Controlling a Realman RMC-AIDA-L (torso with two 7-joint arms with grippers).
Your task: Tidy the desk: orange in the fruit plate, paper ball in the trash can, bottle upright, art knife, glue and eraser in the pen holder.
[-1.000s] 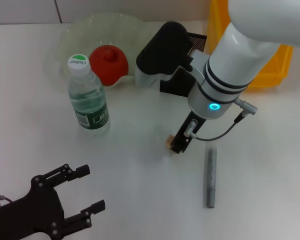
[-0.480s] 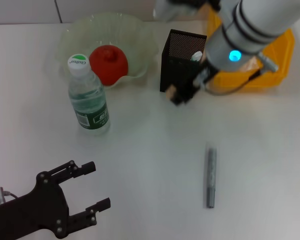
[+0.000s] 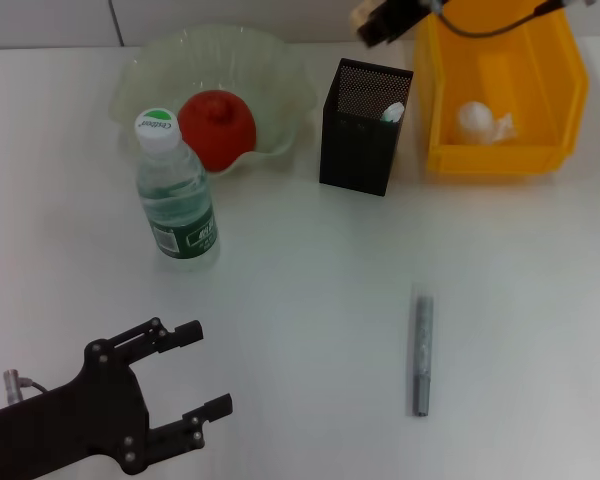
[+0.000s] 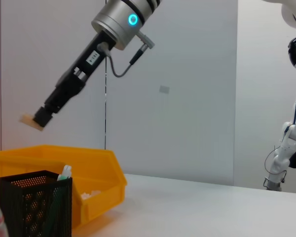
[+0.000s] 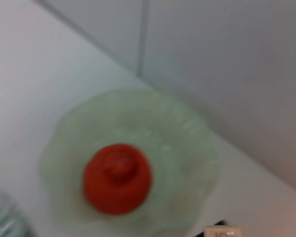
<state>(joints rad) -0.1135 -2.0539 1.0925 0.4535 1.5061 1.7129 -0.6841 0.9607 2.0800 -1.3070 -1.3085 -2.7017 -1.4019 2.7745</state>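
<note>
The brand name on the bottle cap can be read.

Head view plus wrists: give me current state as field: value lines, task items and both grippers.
orange: in the fruit plate
paper ball: in the trash can
bottle: upright on the desk, in front of the plate
pen holder: upright, a white-and-green item inside
eraser: held by the right gripper, raised above the pen holder
grey pen-like tool: lying on the desk
left gripper: open, low at the desk's near left
</note>
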